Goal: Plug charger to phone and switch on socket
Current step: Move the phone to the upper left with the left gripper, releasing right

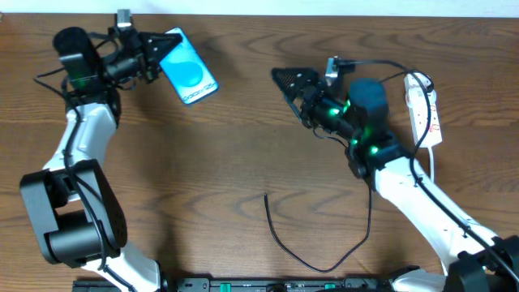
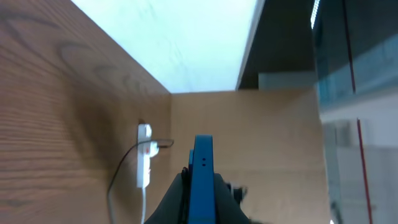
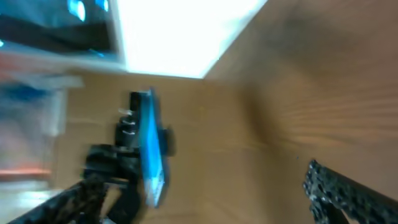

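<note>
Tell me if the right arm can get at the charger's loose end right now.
Probably yes. The right gripper is open and empty, and the loose end of the charger lies on bare table with nothing between them. The left gripper, shut on the phone, is well off to the side.

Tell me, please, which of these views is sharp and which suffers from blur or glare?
Overhead: sharp and evenly lit, the blue-screened rectangular smartphone crisp. Left wrist: fairly sharp, but the top of the frame is blown out to white. Right wrist: smeared throughout, its top washed out as well.
</note>
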`<action>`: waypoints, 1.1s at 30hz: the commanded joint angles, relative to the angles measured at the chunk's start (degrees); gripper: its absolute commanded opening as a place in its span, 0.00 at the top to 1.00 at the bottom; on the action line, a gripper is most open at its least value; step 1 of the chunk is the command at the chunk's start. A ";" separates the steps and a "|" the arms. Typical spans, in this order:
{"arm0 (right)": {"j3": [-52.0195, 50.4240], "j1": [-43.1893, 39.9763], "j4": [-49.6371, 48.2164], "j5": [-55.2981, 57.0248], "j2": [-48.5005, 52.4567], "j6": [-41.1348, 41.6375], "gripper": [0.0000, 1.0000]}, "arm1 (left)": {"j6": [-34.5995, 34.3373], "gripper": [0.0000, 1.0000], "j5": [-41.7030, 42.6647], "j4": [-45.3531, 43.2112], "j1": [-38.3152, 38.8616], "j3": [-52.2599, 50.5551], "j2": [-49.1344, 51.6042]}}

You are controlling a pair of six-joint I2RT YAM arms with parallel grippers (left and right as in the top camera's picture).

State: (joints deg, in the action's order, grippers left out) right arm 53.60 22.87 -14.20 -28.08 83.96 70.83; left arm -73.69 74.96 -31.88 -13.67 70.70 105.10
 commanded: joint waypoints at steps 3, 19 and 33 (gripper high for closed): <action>14.88 1.42 26.60 4.26 -0.26 -24.02 0.01 | 8.31 0.93 10.12 -0.59 -2.91 0.52 -1.60; 19.50 9.92 61.35 18.05 -0.20 -33.53 0.01 | 12.20 0.92 12.28 -0.57 -4.52 0.52 -1.60; 9.53 19.65 58.16 23.37 3.21 -28.85 0.01 | 12.61 0.93 12.50 -0.57 -4.52 0.52 -1.60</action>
State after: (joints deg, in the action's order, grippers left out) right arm 65.45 40.16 44.34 -6.37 85.17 39.05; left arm -61.54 85.69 -31.97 -17.96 70.70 105.10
